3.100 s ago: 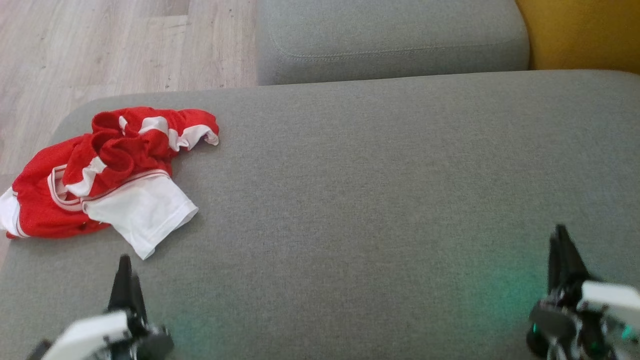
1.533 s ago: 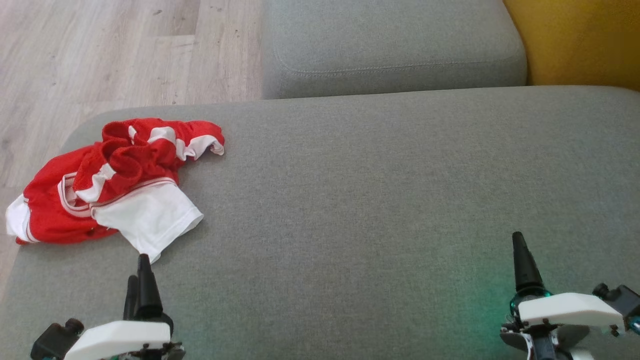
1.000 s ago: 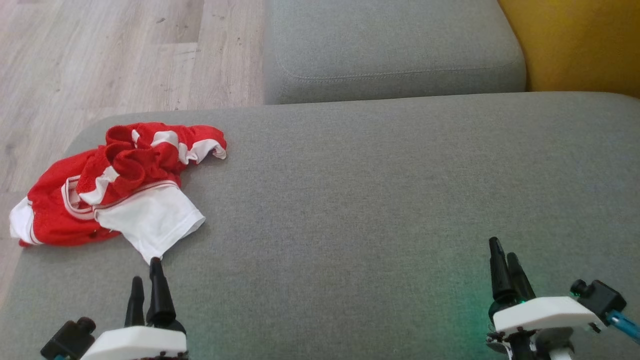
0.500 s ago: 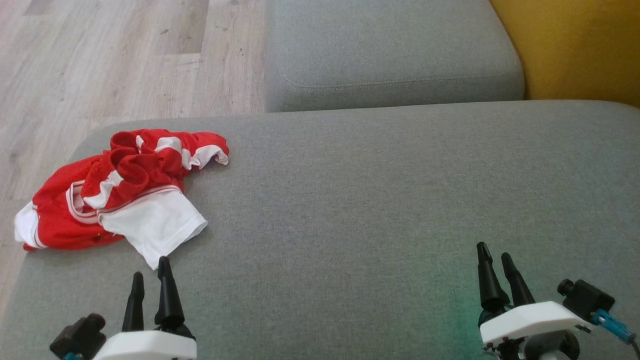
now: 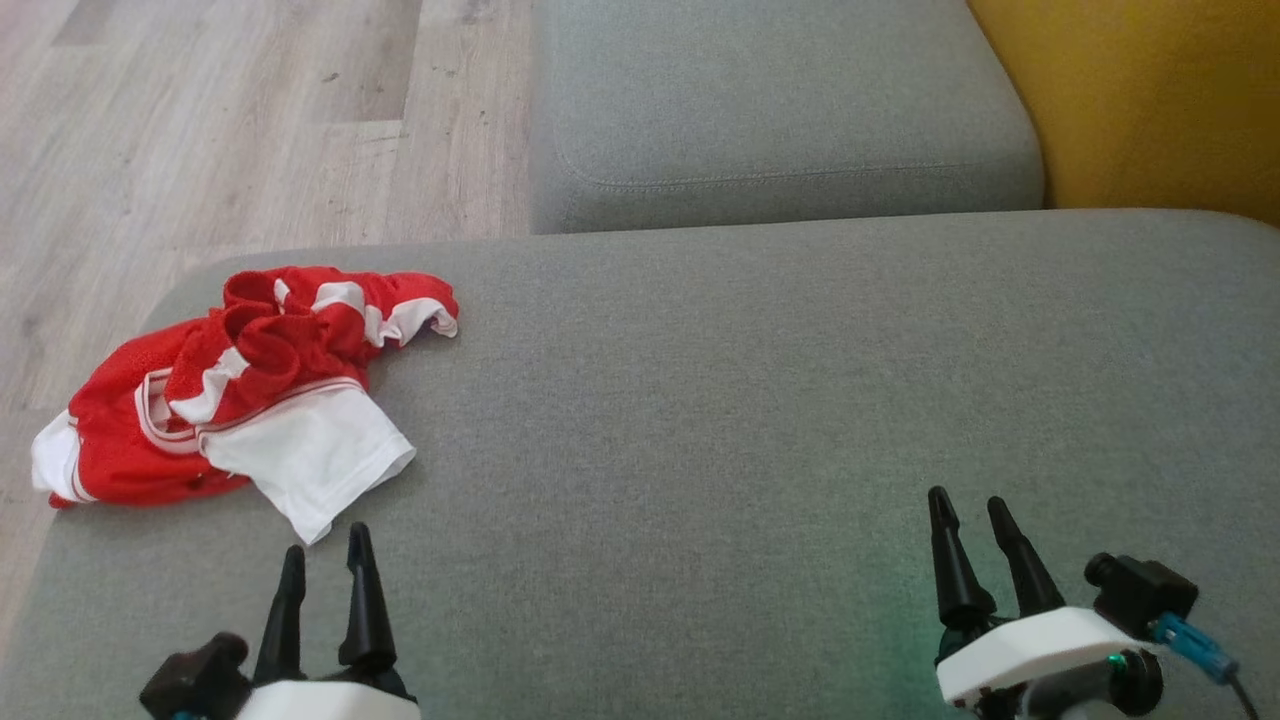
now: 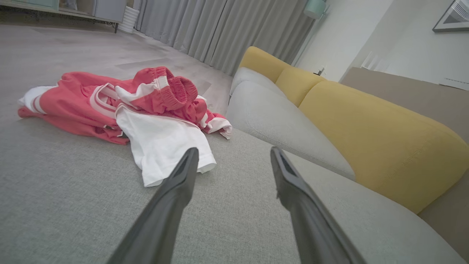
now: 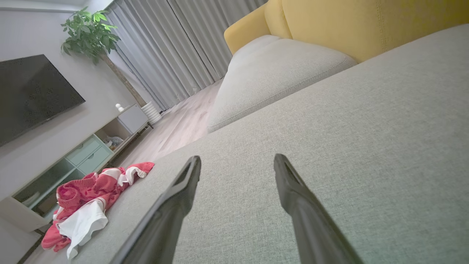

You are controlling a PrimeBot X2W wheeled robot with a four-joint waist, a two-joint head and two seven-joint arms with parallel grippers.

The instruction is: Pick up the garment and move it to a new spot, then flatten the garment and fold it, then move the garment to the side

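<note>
Here, crumpled garment [image 5: 240, 385] at left edge of cushion [image 5: 750, 400], broad room rightward, both jaws released.

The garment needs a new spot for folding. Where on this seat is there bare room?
The middle and right of the grey seat are bare: bordered by the garment on the left, the smaller grey cushion behind, and the open left gripper and right gripper in front. Crowded: the left corner, where the garment lies bunched by the edge.
</note>
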